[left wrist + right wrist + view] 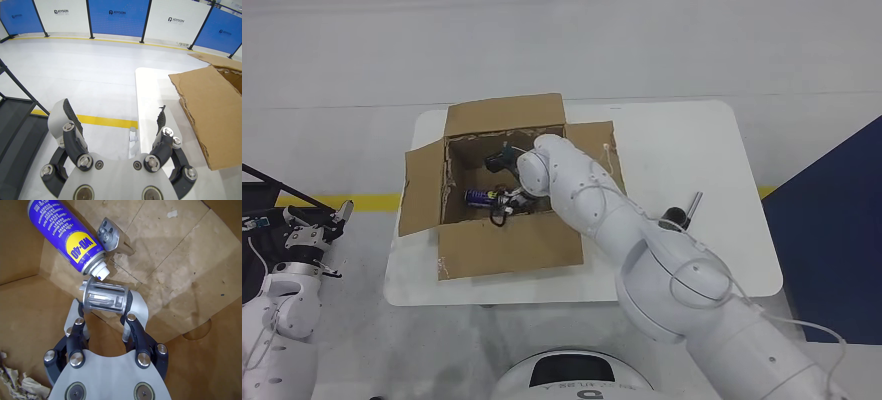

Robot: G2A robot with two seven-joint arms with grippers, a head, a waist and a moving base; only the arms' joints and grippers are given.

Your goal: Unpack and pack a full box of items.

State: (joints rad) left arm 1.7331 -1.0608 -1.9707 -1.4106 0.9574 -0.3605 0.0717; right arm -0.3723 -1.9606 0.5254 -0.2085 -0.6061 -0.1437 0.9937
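Observation:
An open cardboard box [507, 245] stands on the white table [682, 170]. My right gripper [105, 303] is down inside the box, closing on a silver slotted metal cylinder [105, 298] lying between its fingers. A blue and yellow spray can [64, 236] lies on the box floor, its white nozzle almost touching the cylinder. Beside the can sits a small grey metal bracket [110, 237]. From above, the can [479, 197] shows by the right gripper [504, 207]. My left gripper [115, 113] hangs open and holds nothing, off the table's left edge above the floor.
A box flap [206, 117] juts out toward the left gripper. A black metal rack [15, 117] stands on the floor at the far left. Crumpled paper [17, 383] lies in one box corner. The table right of the box holds a small dark object with a silver rod.

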